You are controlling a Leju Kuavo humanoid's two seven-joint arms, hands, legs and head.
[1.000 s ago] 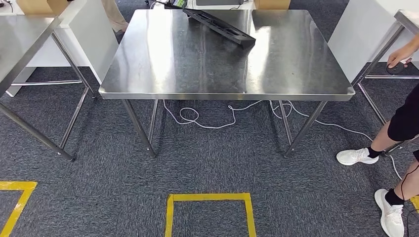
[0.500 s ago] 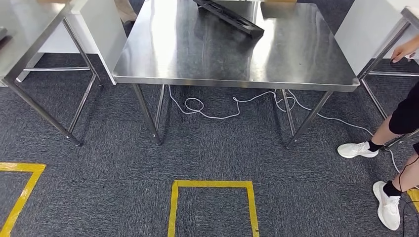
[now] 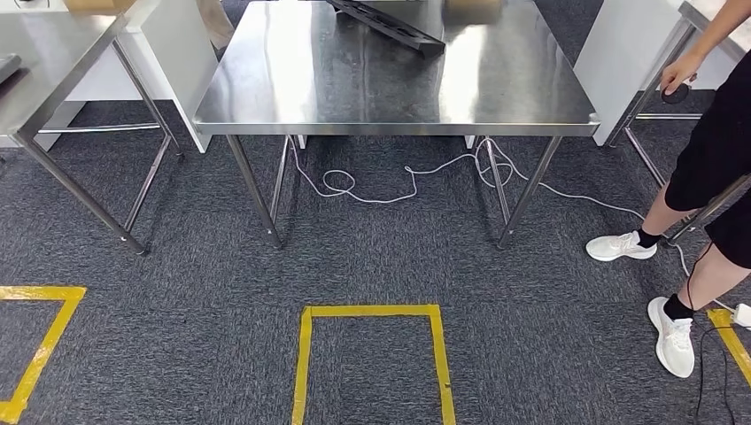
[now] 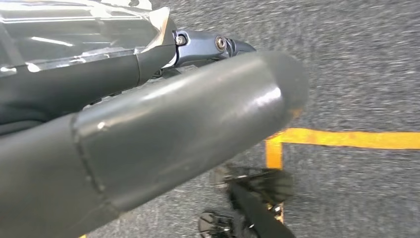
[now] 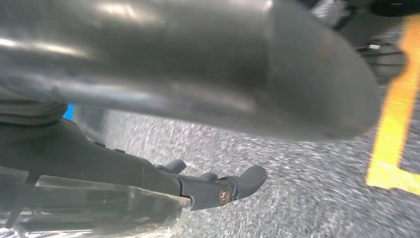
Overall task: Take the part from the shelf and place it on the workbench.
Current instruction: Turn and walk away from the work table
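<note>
Both hands hang low over the carpet; the left hand (image 4: 163, 134) shows its thick grey thumb and darker fingers (image 4: 208, 44) stretched out with nothing between them, so it reads as holding nothing and fairly wide; the right hand (image 5: 198, 99) looks much the same, thumb across the picture and fingers (image 5: 218, 186) extended over grey carpet with nothing held.

A long black part (image 3: 385, 24) lies at the far edge of the steel workbench (image 3: 390, 124), running diagonally from far left toward the near right; whether this is the task's part I cannot tell, and I make out no shelf.

By its look the part is a stiff, flat, narrow tray or rail with recesses along its length, probably moulded plastic or metal; likely light to moderate in weight, rigid, not fragile, somewhat slick on steel; a hold across its narrow width near the middle would balance it, since an end grasp would let it swing.

A person (image 3: 708, 177) stands at the right beside another table.
</note>
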